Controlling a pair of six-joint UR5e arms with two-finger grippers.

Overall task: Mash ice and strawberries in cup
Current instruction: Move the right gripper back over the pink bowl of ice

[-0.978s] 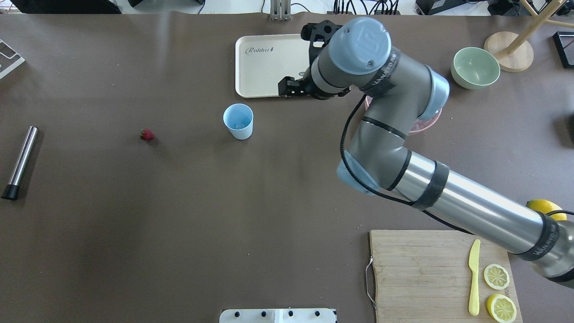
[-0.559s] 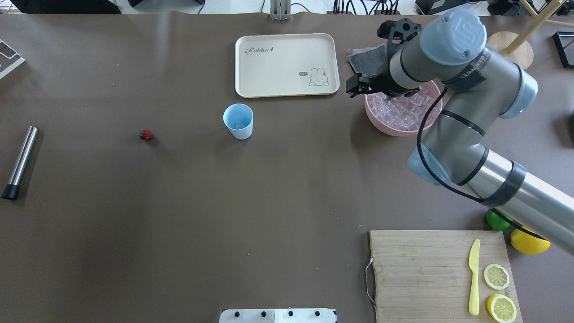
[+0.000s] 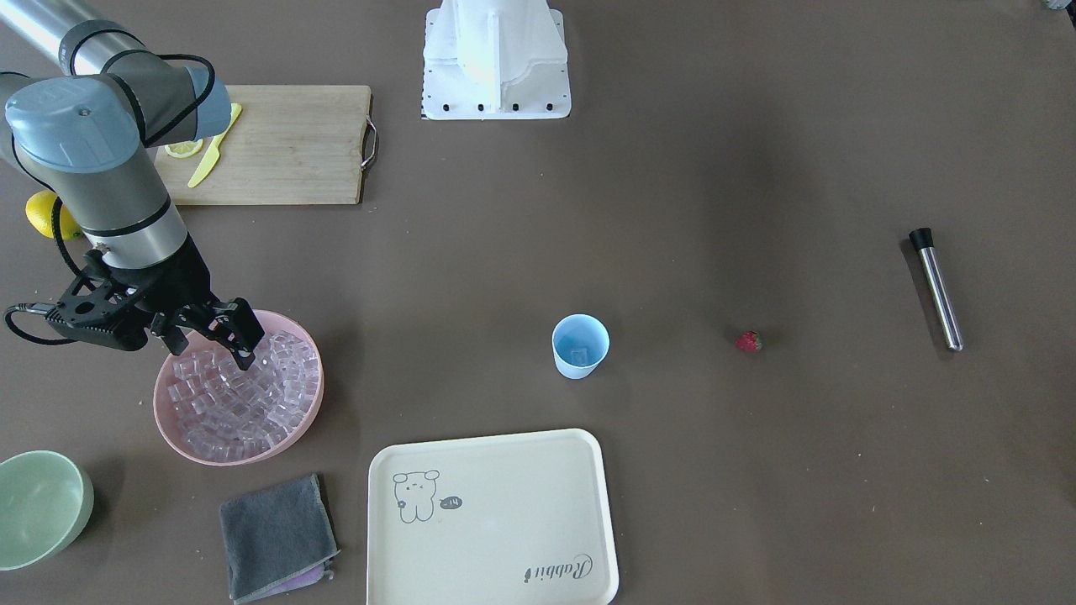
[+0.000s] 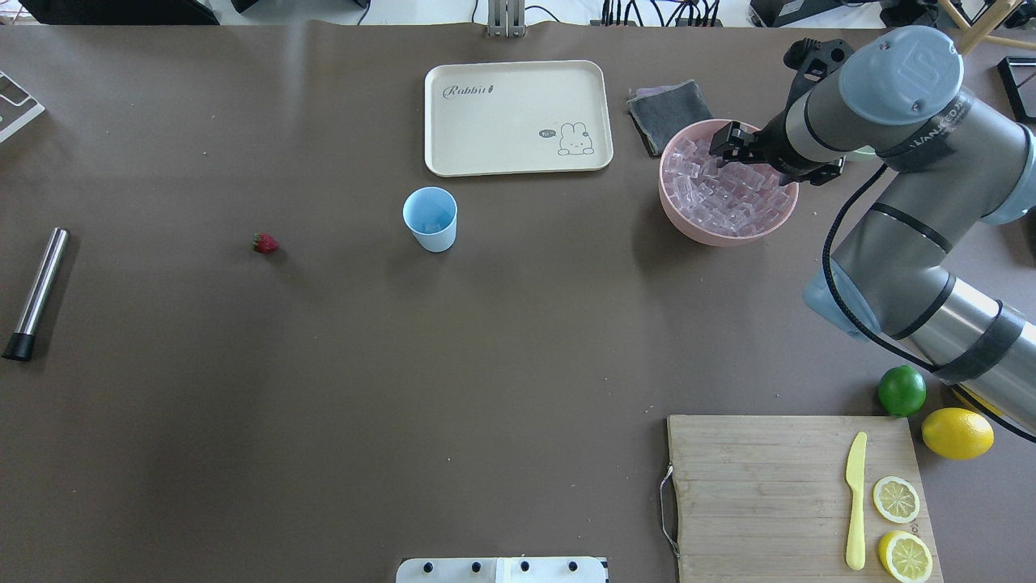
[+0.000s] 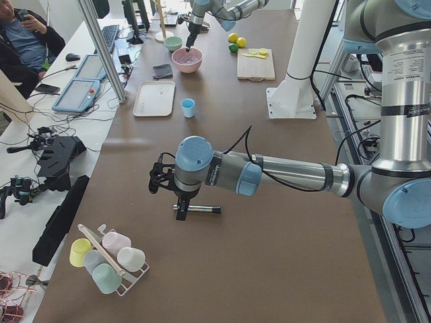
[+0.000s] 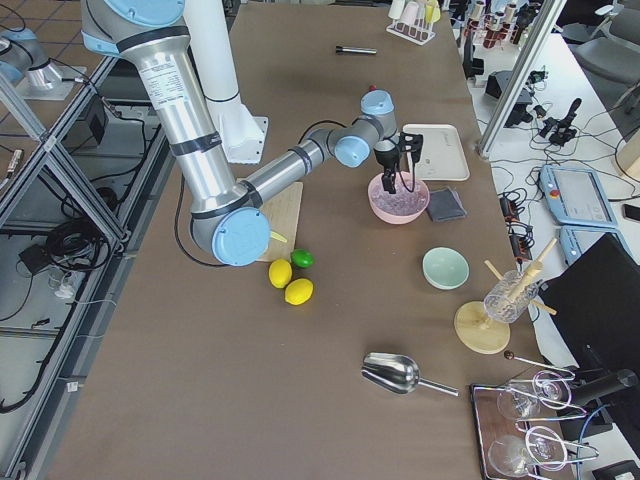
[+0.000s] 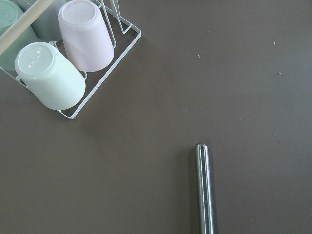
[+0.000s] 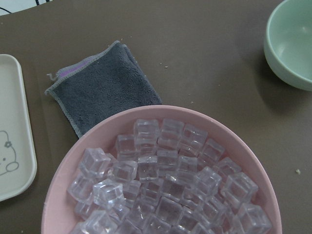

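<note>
Currently the right hand (image 3: pixel 210 344) hangs over the pink bowl (image 4: pixel 712 235), which stands near the tabletop's (image 4: pixel 324 405) far edge, toward its right end. Its jaws stand apart, nothing between them. The tips sit low over the ice (image 8: pixel 165 190); we cannot tell whether they touch it. The ice fills the bowl, clear cubes heaped to the rim.

The cup (image 4: pixel 430 219) stands upright near the tabletop's middle, a little toward the far edge, just short of the cream tray (image 4: pixel 518 117). We see a pale patch at its bottom, too small to identify. The strawberry (image 4: pixel 265 243) lies on bare tabletop, well apart from the cup, toward the left end.

The left hand (image 5: pixel 180 210) hovers above a steel rod (image 4: pixel 36 291) that lies near the left end. We see this hand only from the side and cannot tell whether it is released or clenched. Its wrist camera shows the rod's rounded tip and a wire rack of upturned cups (image 7: pixel 73 58).

A grey cloth (image 4: pixel 668 113) lies between tray and bowl. A cutting board (image 4: pixel 797 494) sits at the near right corner.
</note>
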